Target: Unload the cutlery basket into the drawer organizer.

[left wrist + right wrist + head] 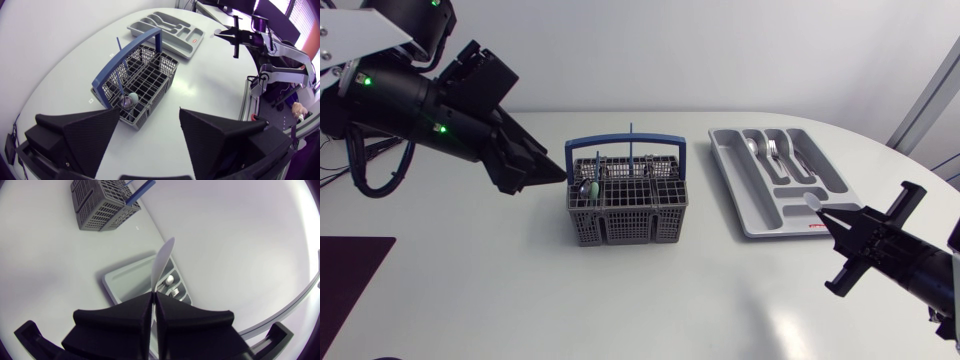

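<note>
- Two arms flank a white table (470,290), the left one coming in beside the cutlery basket (627,195) and the right one near the drawer organizer (775,180).
- The left gripper (552,170) hangs just beside the basket's left wall, its wedge fingers spread wide and holding nothing. In the left wrist view the basket (137,82) sits ahead of the gap between the fingers (90,132).
- The grey basket stands upright at mid-table, its blue handle (625,142) arched over the top. A teal spoon (588,187) stands in a left-hand compartment, bowl up.
- The right gripper (832,218) has its fingers pressed together on a pale utensil (815,203), clamped from both sides.
- In the right wrist view the utensil (162,262) juts out ahead of the fingertips, over the near end of the organizer (117,277).
- The grey organizer lies well apart from the basket, to its right, with metal cutlery (772,152) already in its far compartments.
</note>
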Action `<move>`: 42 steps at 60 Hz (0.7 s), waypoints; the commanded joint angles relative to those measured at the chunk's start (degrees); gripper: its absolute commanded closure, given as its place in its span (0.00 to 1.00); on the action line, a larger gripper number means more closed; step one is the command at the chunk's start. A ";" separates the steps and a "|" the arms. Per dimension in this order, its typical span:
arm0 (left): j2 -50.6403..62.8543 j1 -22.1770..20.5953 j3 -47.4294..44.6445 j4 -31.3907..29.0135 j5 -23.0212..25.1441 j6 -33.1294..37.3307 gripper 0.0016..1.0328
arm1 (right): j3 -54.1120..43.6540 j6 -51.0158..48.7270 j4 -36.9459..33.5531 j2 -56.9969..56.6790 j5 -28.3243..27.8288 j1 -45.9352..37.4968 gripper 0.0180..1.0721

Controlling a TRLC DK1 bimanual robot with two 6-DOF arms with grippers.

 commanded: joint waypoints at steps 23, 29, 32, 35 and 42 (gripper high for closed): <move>1.59 0.85 -2.82 -0.55 -0.26 -0.40 0.04 | 9.40 -13.81 14.48 33.98 -6.15 -12.01 0.95; 1.86 0.85 -2.82 -0.55 -0.26 -0.40 0.04 | 12.39 -15.92 14.48 37.76 -5.89 -12.71 0.95; 2.12 0.85 -2.90 -0.55 -0.26 -0.40 0.04 | 13.62 -17.33 14.48 39.34 -5.63 -12.80 0.95; 2.47 0.77 -2.82 -0.55 -0.26 -0.40 0.04 | 14.68 -19.18 14.48 41.01 -5.28 -12.80 0.95; 3.09 0.68 -2.82 -0.46 -0.26 -0.40 0.04 | 17.40 -21.90 14.74 44.44 -3.78 -12.54 0.95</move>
